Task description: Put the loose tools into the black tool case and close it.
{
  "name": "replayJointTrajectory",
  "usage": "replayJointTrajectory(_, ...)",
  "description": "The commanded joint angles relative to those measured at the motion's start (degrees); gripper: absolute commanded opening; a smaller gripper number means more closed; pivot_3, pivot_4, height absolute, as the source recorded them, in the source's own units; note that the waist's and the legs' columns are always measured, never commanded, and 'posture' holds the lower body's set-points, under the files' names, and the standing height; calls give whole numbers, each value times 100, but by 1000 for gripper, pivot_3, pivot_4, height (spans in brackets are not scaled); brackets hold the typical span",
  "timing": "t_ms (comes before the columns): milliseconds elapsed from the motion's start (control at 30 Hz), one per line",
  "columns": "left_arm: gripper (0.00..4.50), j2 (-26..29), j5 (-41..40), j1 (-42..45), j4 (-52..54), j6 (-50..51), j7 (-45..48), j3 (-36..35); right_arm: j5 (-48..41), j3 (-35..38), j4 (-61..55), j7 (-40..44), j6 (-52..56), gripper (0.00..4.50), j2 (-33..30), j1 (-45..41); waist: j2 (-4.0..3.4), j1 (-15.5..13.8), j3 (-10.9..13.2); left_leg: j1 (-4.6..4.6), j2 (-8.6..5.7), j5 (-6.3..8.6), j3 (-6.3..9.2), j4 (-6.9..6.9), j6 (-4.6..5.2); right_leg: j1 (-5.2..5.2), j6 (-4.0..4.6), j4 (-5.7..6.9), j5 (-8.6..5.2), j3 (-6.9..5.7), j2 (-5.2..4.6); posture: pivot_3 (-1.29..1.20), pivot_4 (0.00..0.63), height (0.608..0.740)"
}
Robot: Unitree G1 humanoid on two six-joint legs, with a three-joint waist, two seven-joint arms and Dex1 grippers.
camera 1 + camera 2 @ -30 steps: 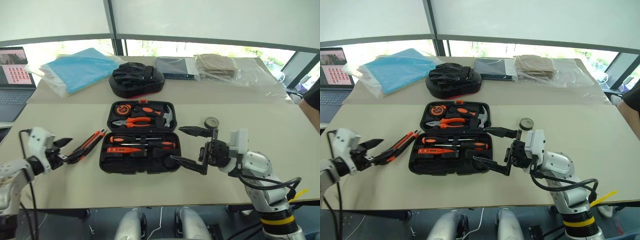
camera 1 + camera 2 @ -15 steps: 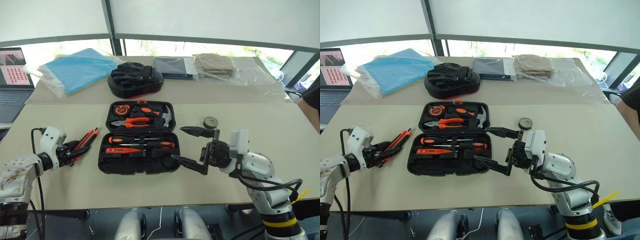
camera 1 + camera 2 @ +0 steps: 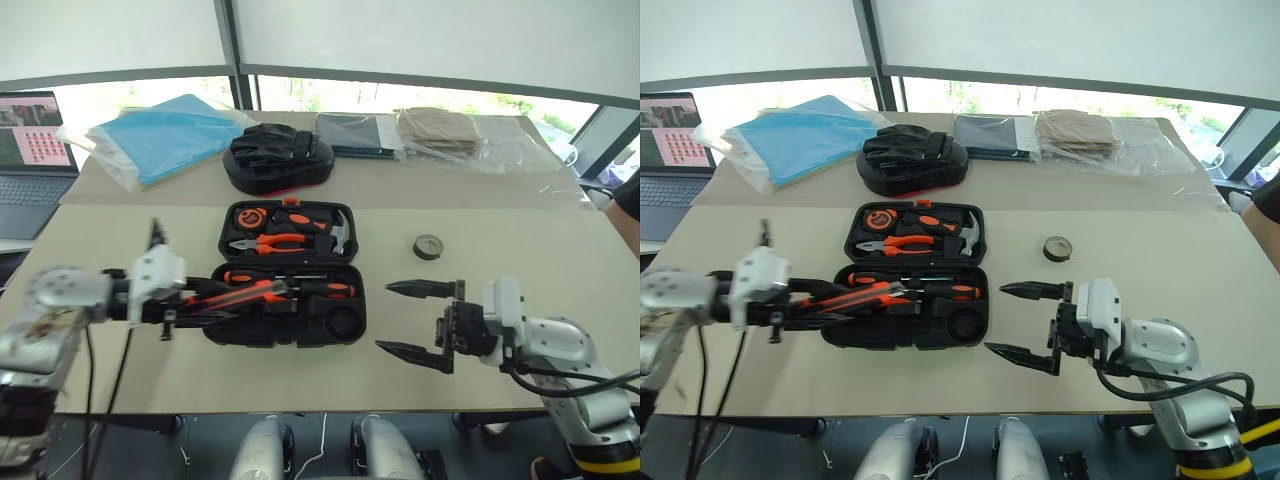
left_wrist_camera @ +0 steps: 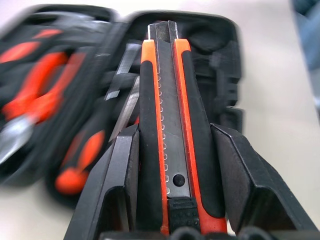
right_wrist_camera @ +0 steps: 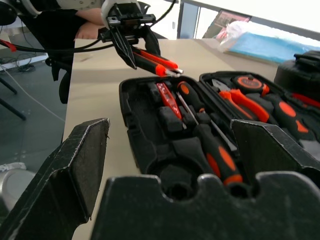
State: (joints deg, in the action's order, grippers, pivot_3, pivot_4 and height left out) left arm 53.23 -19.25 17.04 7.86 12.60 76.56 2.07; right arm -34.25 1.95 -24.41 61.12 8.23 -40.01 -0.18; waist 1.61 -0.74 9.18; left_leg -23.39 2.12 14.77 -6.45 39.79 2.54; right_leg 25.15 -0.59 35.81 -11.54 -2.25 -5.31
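From the head camera I see the black tool case (image 3: 285,273) lying open in the middle of the table (image 3: 120,370). Its far half holds the tape measure (image 3: 246,216), pliers (image 3: 268,243) and hammer (image 3: 338,232). Its near half holds two black-and-orange screwdrivers (image 3: 320,289). My left gripper (image 3: 195,305) hangs over the left end of the near half, clenched on the utility knife (image 3: 240,293), whose free end reaches out over the slots. My right gripper (image 3: 412,318) hovers just past the case's right edge, above bare table, its fingers spread wide with nothing between them. The tape roll (image 3: 427,246) lies on the table to the right of the case, well apart from both grippers. A padded black bag (image 3: 278,158) sits beyond the case, with a blue plastic-wrapped bundle (image 3: 160,135) and a laptop (image 3: 30,140) further left.

On the left wrist camera the knife (image 4: 167,130) stands between my two black fingers (image 4: 120,185), gripped by its orange-and-black sides, pointing toward the open case (image 4: 220,65) behind it.

On the right wrist camera my spread fingers (image 5: 75,165) frame the case (image 5: 150,130). I can see the small orange tester screwdriver (image 5: 165,99) in its slot beside a screwdriver (image 5: 215,155). Beyond it, the left gripper (image 5: 131,42) holds the knife (image 5: 156,62) above the case's far end.
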Motion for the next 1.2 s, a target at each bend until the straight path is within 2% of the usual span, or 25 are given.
replayJointTrajectory(33, 1690, -37, 436, 282, 47, -223, 169, 545, -107, 133, -334, -163, 102, 4500, 32, -1, 0, 20, 0, 1, 0, 0, 0, 0, 0, 0, -1, 1, 0, 3, 2, 0, 150, 740)
replayJointTrajectory(233, 1690, -83, 1083, 618, -451, -695, 275, 1111, -117, 95, -524, -338, 183, 4500, 109, 33, 1, 1, 1, 0, 1, 0, 1, 1, 0, 2, -4, 3, -5, 6, 10, 0, 150, 740)
replayJointTrajectory(367, 1690, -172, 1183, 767, -640, -730, 283, 1187, -120, 115, -559, -375, 218, 4500, 142, 22, 1, -8, 0, 0, -2, 0, 2, 7, 2, -4, -42, 2, -26, 8, 1, 0, 150, 740)
replayJointTrajectory(500, 1690, -333, 1213, 825, -657, -650, 329, 1361, -117, 85, -539, -417, 229, 4500, 176, -30, 0, -48, 0, 2, -4, -1, 4, 11, 4, -8, -43, 6, -26, 8, 0, 0, 150, 740)
replayJointTrajectory(767, 1690, -594, 1215, 768, -444, -47, 72, 1305, -126, 22, -534, -424, 273, 4500, 228, -99, -2, -149, -1, 7, -13, -2, 6, 19, 14, -19, -51, 5, -25, 9, -11, 0, 150, 740)
replayJointTrajectory(1200, 1690, -837, 1253, 850, -130, 130, -33, 1362, -100, -89, -535, -466, 300, 4500, 310, -140, -2, -174, -1, 5, -17, -3, 10, 27, 20, -25, -55, 5, -22, 8, -15, 0, 150, 740)
